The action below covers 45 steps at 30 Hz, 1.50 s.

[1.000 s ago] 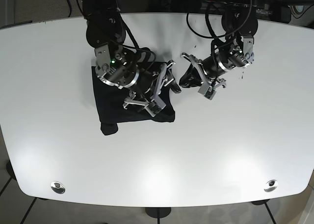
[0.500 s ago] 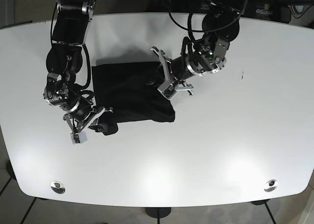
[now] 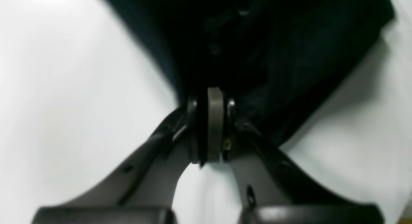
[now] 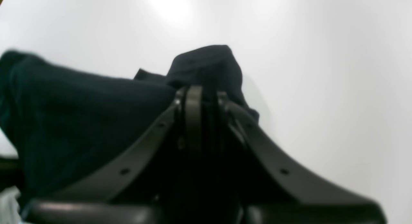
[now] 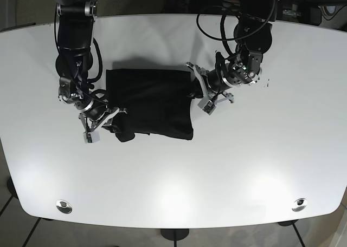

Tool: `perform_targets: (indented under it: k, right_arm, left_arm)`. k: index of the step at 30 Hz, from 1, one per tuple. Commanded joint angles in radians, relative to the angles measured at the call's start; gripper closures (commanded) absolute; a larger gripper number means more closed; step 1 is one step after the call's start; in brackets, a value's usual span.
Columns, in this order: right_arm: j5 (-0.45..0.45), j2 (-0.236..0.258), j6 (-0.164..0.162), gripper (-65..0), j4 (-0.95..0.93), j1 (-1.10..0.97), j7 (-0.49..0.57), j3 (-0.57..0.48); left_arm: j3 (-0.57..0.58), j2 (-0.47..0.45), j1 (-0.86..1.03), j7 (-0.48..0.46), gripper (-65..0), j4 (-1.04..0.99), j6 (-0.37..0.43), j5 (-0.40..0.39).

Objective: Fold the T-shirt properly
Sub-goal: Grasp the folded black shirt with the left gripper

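Observation:
A black T-shirt (image 5: 149, 103) lies folded into a rough rectangle on the white table (image 5: 244, 171), left of the middle. My left gripper (image 5: 197, 94) is at the shirt's right edge. In the left wrist view this gripper (image 3: 210, 100) is shut, pinching the edge of the black cloth (image 3: 289, 50). My right gripper (image 5: 114, 121) is at the shirt's lower left corner. In the right wrist view it (image 4: 199, 92) is shut on a raised bunch of the cloth (image 4: 206, 64), with the rest of the shirt (image 4: 80, 114) to its left.
White tabletop surrounds the shirt on all sides. Two metal fittings sit near the front edge at the left (image 5: 64, 206) and the right (image 5: 299, 204). Cables and arm bases (image 5: 255, 8) crowd the back edge.
The left gripper has stayed near the shirt's right edge. The right gripper has closed on the lower left corner bunch. The shirt now looks squarer.

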Motion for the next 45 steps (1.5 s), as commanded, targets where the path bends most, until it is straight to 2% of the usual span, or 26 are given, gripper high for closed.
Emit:
perform_targets:
  k: [1, 5, 8, 9, 11, 13, 16, 19, 22, 26, 28, 30, 33, 34, 36, 40, 43, 45]
  right_arm:
    - [0.002, 0.021, 0.001, -6.3, 0.094, 0.017, -0.036, 0.005]
    - [0.002, 0.053, 0.002, -6.3, 0.203, 0.008, -0.091, 0.002]
    - [-0.006, 0.072, 0.004, -6.3, 0.132, 0.046, -0.085, -0.004]
    - [-0.006, 0.075, 0.014, -6.3, 0.088, 0.052, -0.08, -0.004]
    - [-0.006, 0.075, 0.065, -6.2, 0.002, 0.078, -0.034, -0.004]
    - [-0.007, 0.075, 0.083, -6.2, -0.073, 0.081, 0.01, -0.004]
    - [-0.007, 0.075, 0.088, -6.0, -0.075, 0.06, 0.016, -0.004]
    - [-0.007, 0.076, 0.082, -6.0, 0.031, -0.031, 0.016, -0.004]
    - [-0.007, 0.075, 0.082, -5.9, 0.126, -0.107, -0.028, -0.004]
    - [-0.006, 0.056, 0.08, -5.9, 0.264, -0.204, -0.068, -0.004]
    - [-0.007, 0.023, 0.08, -5.9, 0.329, -0.241, -0.099, -0.004]
    - [-0.007, 0.0, 0.079, -5.9, 0.376, -0.262, -0.139, -0.005]
    - [-0.007, -0.034, 0.079, -5.9, 0.415, -0.27, -0.191, -0.051]
    - [-0.007, -0.037, 0.079, -5.9, 0.425, -0.273, -0.192, -0.076]
    - [-0.006, -0.039, 0.079, -5.9, 0.441, -0.273, -0.194, -0.1]
    - [0.002, -0.039, 0.079, -5.9, 0.468, -0.272, -0.232, -0.094]
    - [0.002, -0.033, 0.079, -5.9, 0.484, -0.272, -0.234, -0.076]
    - [0.002, -0.034, 0.079, -5.9, 0.484, -0.272, -0.235, -0.008]
  left_arm:
    - [0.002, 0.001, 0.008, -0.017, -2.1, 0.114, -0.006, -0.016]
    - [0.026, 0.007, 0.098, 0.015, -2.2, 0.272, -0.006, -0.016]
    - [0.068, 0.007, 0.146, 0.014, -2.2, 0.286, -0.005, -0.016]
    - [0.069, 0.01, 0.15, 0.014, -2.2, 0.267, -0.005, -0.016]
    - [0.063, 0.037, 0.147, 0.012, -2.1, 0.212, -0.005, -0.016]
    - [0.045, 0.048, 0.14, 0.011, -2.1, 0.126, -0.005, -0.016]
    - [0.013, 0.065, 0.065, -0.02, -2.1, 0.036, -0.005, -0.016]
    - [-0.02, 0.067, -0.061, -0.039, -2.1, -0.116, -0.005, -0.016]
    - [-0.041, 0.067, -0.205, -0.069, -2.2, -0.27, -0.005, -0.016]
    - [-0.041, 0.067, -0.34, -0.1, -2.4, -0.425, -0.005, -0.016]
    - [-0.04, 0.064, -0.382, -0.1, -2.5, -0.434, -0.005, -0.016]
    - [-0.041, 0.06, -0.41, -0.097, -7.4, -0.432, -0.005, -0.014]
    - [-0.044, 0.036, -0.423, -0.095, -23.7, -0.399, 0.014, -0.009]
    - [-0.044, 0.03, -0.419, -0.097, -28.9, -0.362, 0.071, -0.009]
    - [-0.04, 0.028, -0.413, -0.097, -32.9, -0.276, 0.187, -0.006]
    - [-0.01, 0.034, -0.345, -0.1, -33.8, -0.093, 0.333, 0.006]
    - [0.123, 0.056, -0.336, -0.103, -33.9, -0.03, 0.439, 0.06]
    - [0.18, 0.096, -0.311, -0.104, -33.9, -0.027, 0.531, 0.093]
